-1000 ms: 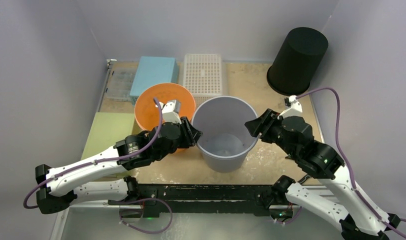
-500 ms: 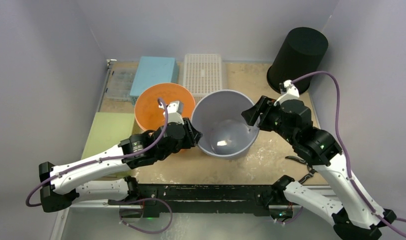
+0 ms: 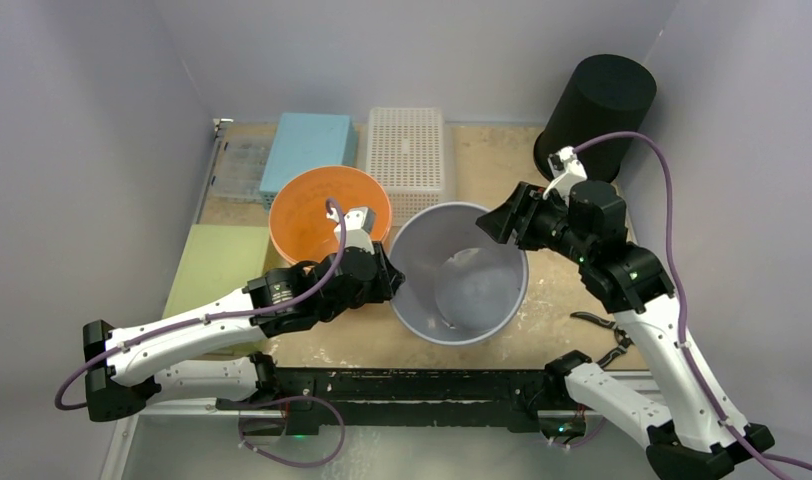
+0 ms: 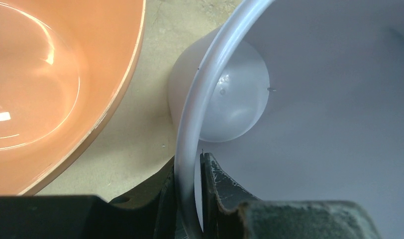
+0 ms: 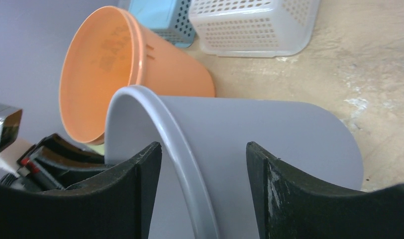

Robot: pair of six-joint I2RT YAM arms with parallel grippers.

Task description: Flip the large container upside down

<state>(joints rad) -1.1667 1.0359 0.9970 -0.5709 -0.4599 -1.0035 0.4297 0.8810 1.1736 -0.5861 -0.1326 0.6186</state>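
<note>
The large grey container (image 3: 462,275) is in the middle of the table, tilted with its mouth up and toward the front. My left gripper (image 3: 392,285) is shut on its left rim; in the left wrist view the rim (image 4: 200,99) runs between the closed fingers of the gripper (image 4: 187,199). My right gripper (image 3: 502,225) is open at the container's right rim. In the right wrist view the gripper (image 5: 204,194) straddles the rim with gaps on both sides, and the container's wall (image 5: 269,144) leans toward the table.
An orange bucket (image 3: 327,210) is close on the container's left. A white perforated basket (image 3: 407,148) and a blue box (image 3: 307,148) are behind. A black upside-down bin (image 3: 594,120) is at back right. A green mat (image 3: 217,265) lies left, a black tool (image 3: 602,325) front right.
The grey container has gone from upright to tilted, held at its left rim. My right gripper has risen and moved back along the right rim, staying open.
</note>
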